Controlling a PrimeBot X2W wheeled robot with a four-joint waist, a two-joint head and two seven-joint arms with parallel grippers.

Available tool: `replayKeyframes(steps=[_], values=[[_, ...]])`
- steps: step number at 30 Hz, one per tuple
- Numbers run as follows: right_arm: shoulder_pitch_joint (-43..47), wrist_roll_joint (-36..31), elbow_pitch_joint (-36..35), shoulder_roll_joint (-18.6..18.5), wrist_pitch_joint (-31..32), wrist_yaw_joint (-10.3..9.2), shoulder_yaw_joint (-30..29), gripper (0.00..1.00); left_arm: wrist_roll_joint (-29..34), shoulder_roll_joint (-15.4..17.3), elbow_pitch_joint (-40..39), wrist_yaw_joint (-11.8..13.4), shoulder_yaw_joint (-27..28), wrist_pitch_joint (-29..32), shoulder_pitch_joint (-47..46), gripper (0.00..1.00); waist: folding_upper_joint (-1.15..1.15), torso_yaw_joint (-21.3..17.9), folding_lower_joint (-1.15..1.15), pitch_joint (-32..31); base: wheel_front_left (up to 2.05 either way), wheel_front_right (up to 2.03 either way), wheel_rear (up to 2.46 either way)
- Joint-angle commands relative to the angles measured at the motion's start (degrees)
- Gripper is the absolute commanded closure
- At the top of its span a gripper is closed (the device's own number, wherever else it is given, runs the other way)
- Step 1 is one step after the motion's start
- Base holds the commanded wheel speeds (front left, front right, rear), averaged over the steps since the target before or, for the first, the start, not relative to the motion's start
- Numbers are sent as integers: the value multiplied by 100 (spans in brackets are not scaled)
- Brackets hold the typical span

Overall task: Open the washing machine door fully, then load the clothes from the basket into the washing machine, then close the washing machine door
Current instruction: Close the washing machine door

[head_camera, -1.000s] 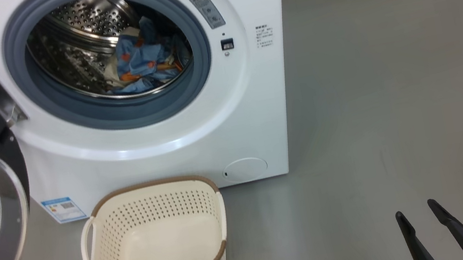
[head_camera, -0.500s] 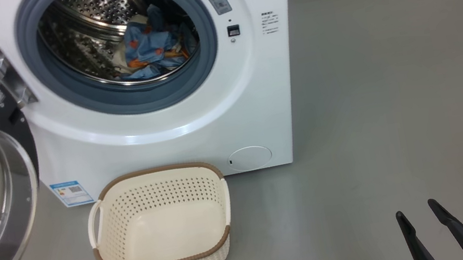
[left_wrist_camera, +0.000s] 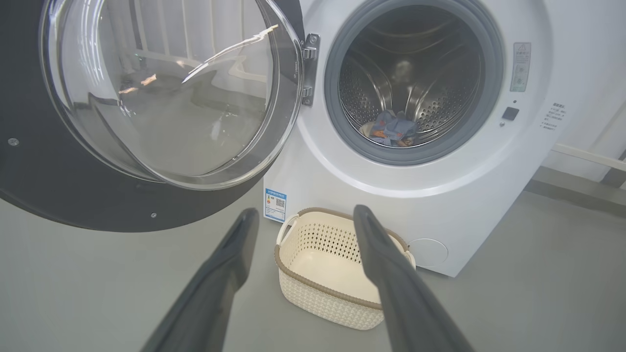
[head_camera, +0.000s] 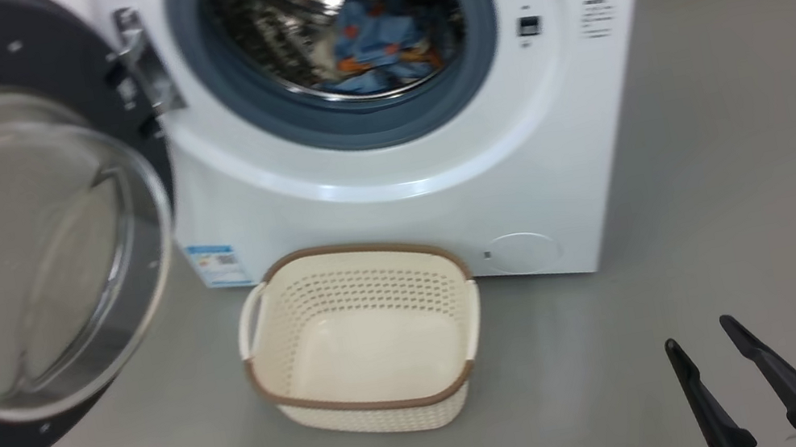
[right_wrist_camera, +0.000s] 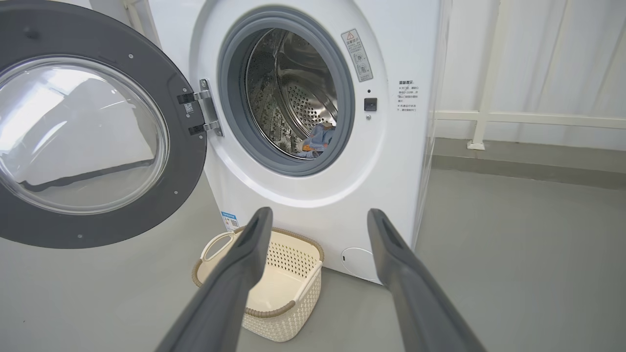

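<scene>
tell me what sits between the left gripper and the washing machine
The empty basket, on the floor before the washing machine; the left wrist view shows it just beyond the left gripper.

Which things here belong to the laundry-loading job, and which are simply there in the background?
Job: washing machine door, open; clothes, already inside; basket, empty; washing machine.
Just there: blue label sticker; round lower flap; grey floor; white railing.

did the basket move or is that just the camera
No. The basket still sits before the washing machine, between its blue label and round flap; the whole head view shifted, so the camera moved.
</scene>
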Motion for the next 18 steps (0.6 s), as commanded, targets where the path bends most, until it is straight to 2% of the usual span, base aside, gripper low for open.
replayKeyframes(steps=[1,9,18], values=[[-271,0,-154,-116,-27,9,173,0,28,16,-165,23,178,-38,-112,0,0,711,0,64,0,0,0],[-481,-53,-184,-318,-27,9,342,0,-48,16,-161,56,72,-38,-150,0,0,1553,0,117,0,0,0],[-943,27,-43,-562,-27,9,779,0,-194,16,-404,303,198,-38,-71,0,0,1687,0,239,0,0,0]])
